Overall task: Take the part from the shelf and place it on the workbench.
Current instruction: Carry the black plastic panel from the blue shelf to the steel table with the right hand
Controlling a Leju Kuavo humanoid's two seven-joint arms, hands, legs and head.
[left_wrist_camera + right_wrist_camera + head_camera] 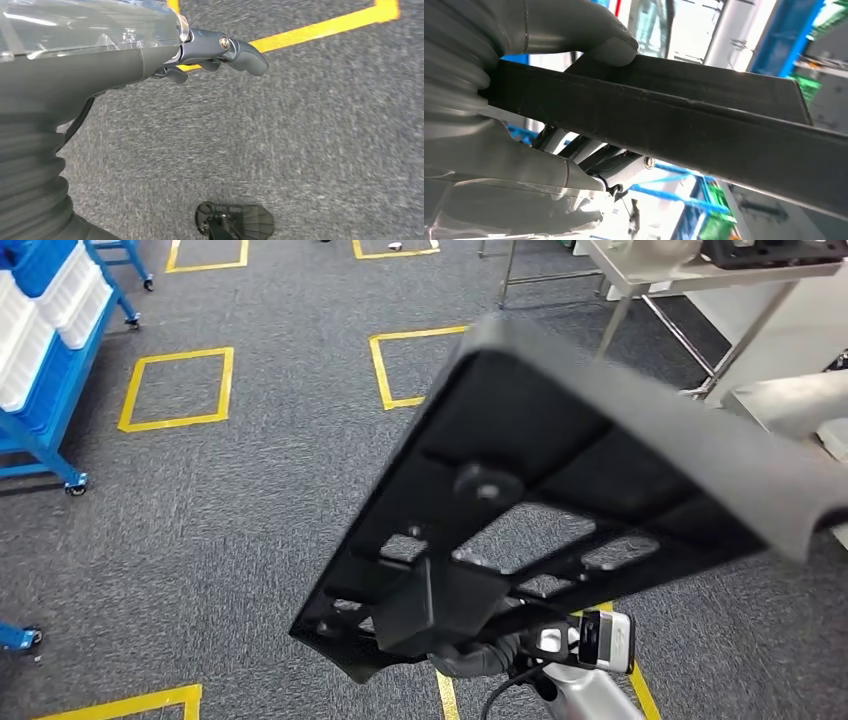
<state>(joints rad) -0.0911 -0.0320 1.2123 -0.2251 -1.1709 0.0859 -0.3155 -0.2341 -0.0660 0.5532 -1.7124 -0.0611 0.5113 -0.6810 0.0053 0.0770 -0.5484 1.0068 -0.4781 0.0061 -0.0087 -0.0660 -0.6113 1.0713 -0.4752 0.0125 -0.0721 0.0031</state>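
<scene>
The black part (560, 490), a large flat frame with cut-outs, fills the head view closest of all, carried tilted above the grey carpet (230, 510) with its yellow tape squares (178, 390). The right hand (524, 75) clamps it at one edge, thumb (616, 50) pressed on the top face and fingers under it. The steel workbench (690, 275) stands well ahead to the right. The left hand (220, 50) hangs over the floor, holding nothing, fingers loosely curled. Held by one edge, the long plate could lever out of the grip, or its far corner could strike the bench leg.
</scene>
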